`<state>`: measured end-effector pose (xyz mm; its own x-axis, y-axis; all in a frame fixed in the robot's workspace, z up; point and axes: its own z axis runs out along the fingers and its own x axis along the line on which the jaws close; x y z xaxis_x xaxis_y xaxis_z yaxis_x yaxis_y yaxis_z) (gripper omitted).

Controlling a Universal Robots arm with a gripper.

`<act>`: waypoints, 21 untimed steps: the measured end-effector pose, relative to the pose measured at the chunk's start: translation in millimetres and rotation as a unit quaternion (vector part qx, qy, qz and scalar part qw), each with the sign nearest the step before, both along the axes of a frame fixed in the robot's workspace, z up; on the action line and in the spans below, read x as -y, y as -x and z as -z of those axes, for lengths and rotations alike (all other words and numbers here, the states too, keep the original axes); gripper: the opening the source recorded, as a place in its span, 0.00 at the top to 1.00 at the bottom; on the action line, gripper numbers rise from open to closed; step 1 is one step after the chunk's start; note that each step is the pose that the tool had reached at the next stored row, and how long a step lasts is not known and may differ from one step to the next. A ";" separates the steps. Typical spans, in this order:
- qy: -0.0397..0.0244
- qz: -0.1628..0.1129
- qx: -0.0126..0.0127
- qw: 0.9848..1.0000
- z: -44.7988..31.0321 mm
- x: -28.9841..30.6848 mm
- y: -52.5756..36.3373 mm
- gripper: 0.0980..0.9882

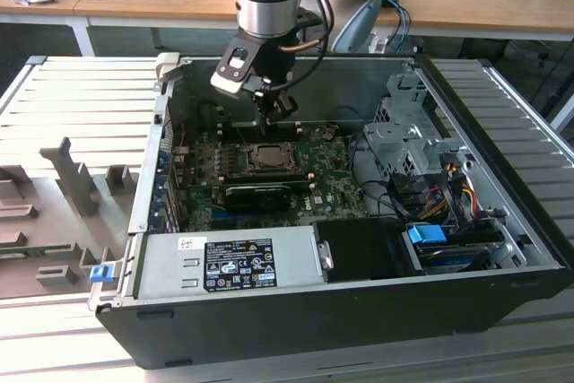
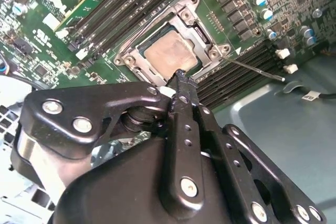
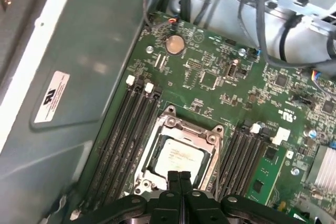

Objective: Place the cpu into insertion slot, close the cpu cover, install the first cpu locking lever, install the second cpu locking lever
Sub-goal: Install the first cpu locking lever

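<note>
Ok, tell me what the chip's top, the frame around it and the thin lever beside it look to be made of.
Chip: likely metal, with a matte, pale silver-beige top that is faintly smudged. Frame: seemingly stamped sheet metal, dull grey, its edges catching light. Lever: apparently bare steel wire, thin and shiny.

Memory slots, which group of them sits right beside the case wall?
The group between the cpu cover and the grey case wall. The other group has green board beyond it.
</note>
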<state>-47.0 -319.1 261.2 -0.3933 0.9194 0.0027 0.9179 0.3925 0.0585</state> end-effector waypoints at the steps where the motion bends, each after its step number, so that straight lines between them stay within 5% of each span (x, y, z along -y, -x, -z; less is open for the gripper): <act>1: 0.000 -0.008 0.000 1.000 0.0 0.0 0.0 0.99; 12: 0.000 -0.054 0.000 0.999 0.0 0.0 0.0 0.99; 21: 0.000 -0.103 0.000 0.995 0.0 0.0 0.0 0.99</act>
<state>-47.0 -319.1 261.2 -0.5732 0.8194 0.0028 0.8181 0.5721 0.0586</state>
